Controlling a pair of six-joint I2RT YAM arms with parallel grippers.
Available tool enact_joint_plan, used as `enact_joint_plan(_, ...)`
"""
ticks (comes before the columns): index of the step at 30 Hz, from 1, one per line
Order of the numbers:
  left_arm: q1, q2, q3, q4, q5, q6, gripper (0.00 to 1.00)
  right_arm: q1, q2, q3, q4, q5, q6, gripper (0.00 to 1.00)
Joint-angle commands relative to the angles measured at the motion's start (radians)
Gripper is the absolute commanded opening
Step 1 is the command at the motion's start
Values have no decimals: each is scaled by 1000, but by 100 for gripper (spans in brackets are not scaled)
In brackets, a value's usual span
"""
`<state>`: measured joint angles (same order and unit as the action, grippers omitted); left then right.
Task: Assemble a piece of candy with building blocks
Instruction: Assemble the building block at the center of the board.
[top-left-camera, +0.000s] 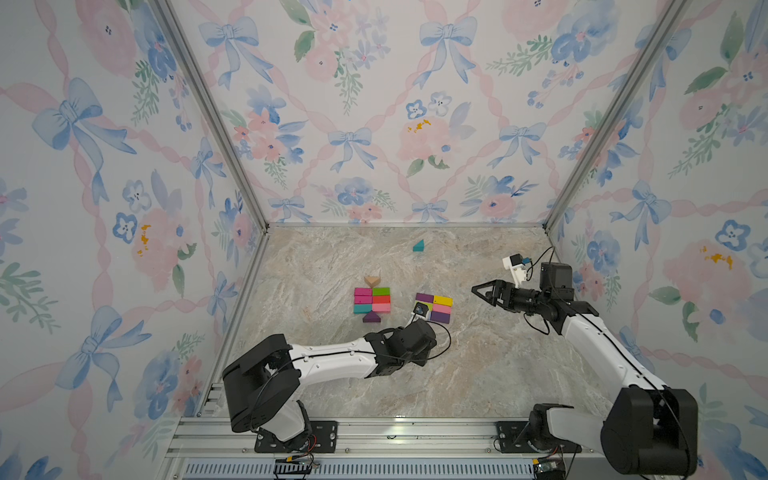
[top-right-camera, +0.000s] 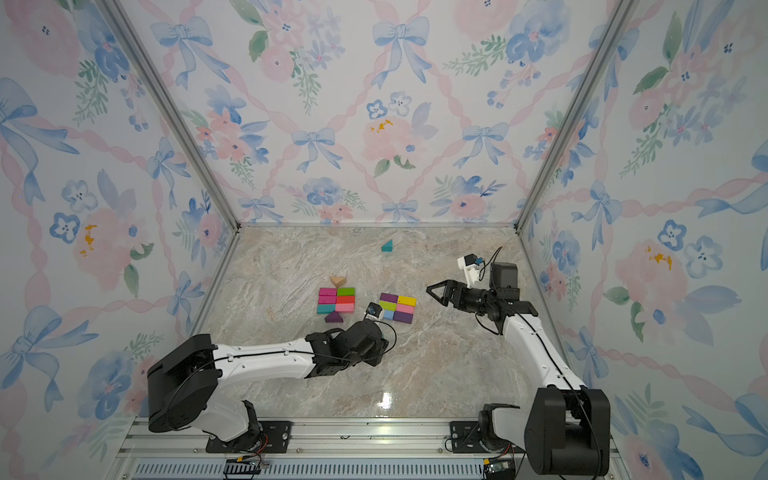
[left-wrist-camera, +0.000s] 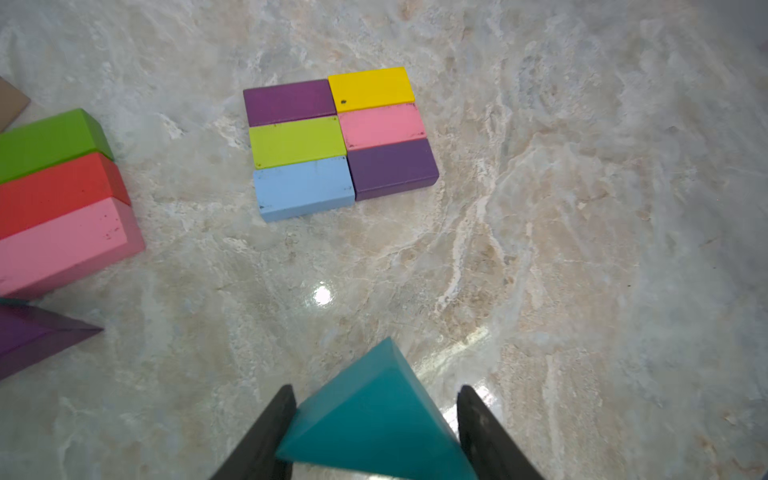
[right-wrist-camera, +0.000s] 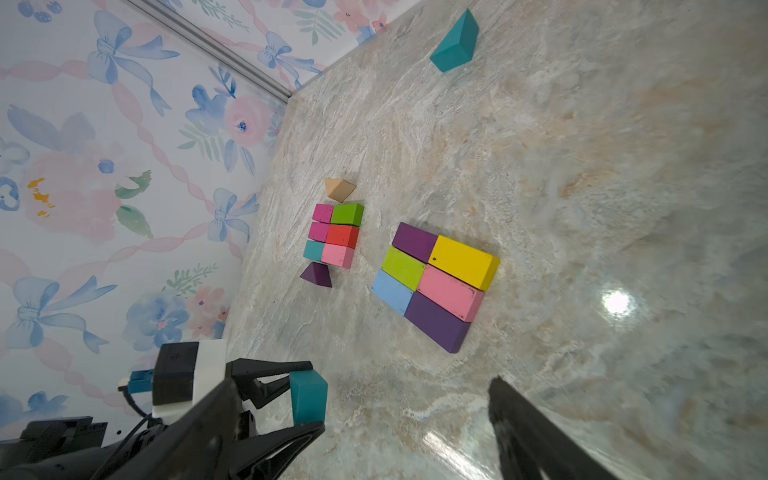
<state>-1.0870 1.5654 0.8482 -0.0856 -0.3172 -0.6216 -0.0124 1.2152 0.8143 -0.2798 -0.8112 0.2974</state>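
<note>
Left hand (left-wrist-camera: 376, 392) grips teal wedge (left-wrist-camera: 374, 428), frame bottom | right hand (top-left-camera: 477, 288) open, empty | first candy (top-left-camera: 372, 300), centre-left, seems finished | brick group (top-left-camera: 440, 309), centre, lacks both end wedges | spare wedge (top-left-camera: 418, 245) lies above, untouched.

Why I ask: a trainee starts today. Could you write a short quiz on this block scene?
1. True or false: the right end effector is gripping a block.
2. What does the left end effector hold? A) nothing B) teal prism C) white cube
3. How many bricks, counting the yellow brick, form its rectangle?
Key: 1 false, it is open and empty; 2 B; 3 six.
</note>
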Motion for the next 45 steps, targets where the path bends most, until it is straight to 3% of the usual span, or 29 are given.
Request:
enact_joint_plan(1, -10, 68, 65, -16, -27, -101, 35, -1, -20, 8, -126, 110, -80, 95)
enact_joint_plan(17, 26, 283, 233, -66, -53, -34, 38, -42, -63, -21, -130, 125, -107, 97)
enact_joint_plan(35, 67, 389, 293, -66, 14, -112, 41, -116, -123, -35, -118, 121, -98, 97)
enact_joint_plan(38, 73, 389, 289, -67, 11, -122, 51, -117, -122, -36, -116, 119, -97, 97)
enact_joint_plan(42, 77, 380, 287, -66, 10, -126, 57, -134, -144, -41, -110, 126, -95, 97)
enact_joint_plan(45, 78, 368, 291, -66, 12, -125, 69, -144, -155, -41, -109, 127, -93, 97)
